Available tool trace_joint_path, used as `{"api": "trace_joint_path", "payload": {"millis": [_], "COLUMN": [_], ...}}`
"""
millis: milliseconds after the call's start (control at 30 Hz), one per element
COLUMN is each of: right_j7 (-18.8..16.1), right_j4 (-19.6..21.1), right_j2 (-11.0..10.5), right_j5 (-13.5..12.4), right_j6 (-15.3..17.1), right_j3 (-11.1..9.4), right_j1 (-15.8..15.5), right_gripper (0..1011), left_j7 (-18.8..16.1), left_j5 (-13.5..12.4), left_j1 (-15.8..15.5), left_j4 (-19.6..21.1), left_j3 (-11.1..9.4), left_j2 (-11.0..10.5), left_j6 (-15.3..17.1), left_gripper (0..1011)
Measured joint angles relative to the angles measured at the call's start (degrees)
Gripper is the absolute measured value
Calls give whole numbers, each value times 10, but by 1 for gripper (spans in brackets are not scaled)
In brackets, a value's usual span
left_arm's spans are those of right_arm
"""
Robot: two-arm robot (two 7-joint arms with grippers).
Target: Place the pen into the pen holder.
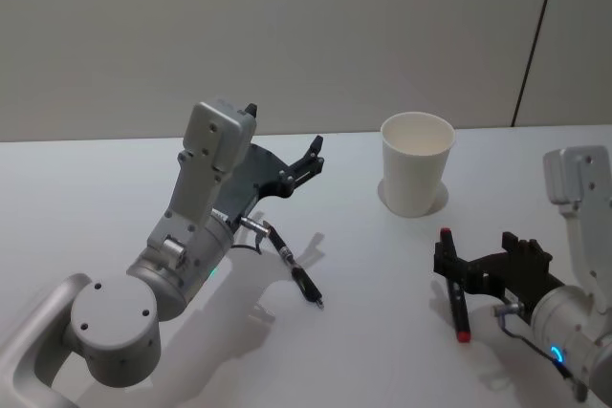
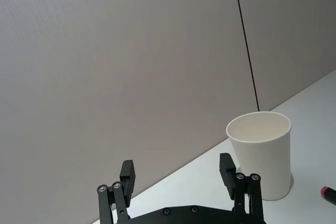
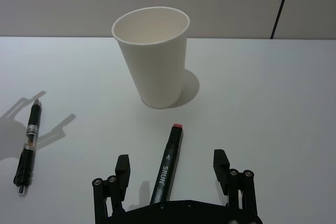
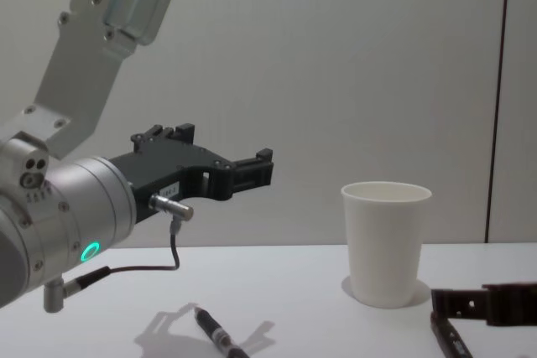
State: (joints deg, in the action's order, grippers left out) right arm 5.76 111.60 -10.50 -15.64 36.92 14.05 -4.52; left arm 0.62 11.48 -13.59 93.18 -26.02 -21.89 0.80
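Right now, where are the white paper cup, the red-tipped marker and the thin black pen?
white paper cup (image 1: 417, 183), head view, on its outer wall.
red-tipped marker (image 3: 166, 165), right wrist view, on its black barrel.
thin black pen (image 3: 29, 142), right wrist view, mid barrel.

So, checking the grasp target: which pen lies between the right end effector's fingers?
The thick black red-tipped marker, flanked by the right end effector; the slim clear-barrelled pen lies apart, by the left arm.
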Motion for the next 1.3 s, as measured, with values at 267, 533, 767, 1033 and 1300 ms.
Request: {"api": "trace_joint_path", "payload": {"millis": [267,533,767,1033,1300], "right_j7": [8,7,3,-1,-3], "right_j4": [-14,-27,-36,-43,-48], "right_j2": [16,25,29,33,37], "right_j5": [-7,-1,13,30,40], "right_j6": [14,23,28,32,39], "right_j3": [-2,-1,0,1,2], "right_j1": [7,15,21,27,29], "right_gripper": [1001,1002,1002,1001,1002], "left_j7": [0,0,0,0,0], "left_j5": [0,0,0,0,0], "left_j1": [0,0,0,0,0], "left_j4": [0,0,0,0,0], "left_j3": [0,0,0,0,0], "left_j2": [0,0,0,0,0], "left_j6": [0,0,0,0,0], "left_gripper": [1001,1001,1001,1001,1001]}}
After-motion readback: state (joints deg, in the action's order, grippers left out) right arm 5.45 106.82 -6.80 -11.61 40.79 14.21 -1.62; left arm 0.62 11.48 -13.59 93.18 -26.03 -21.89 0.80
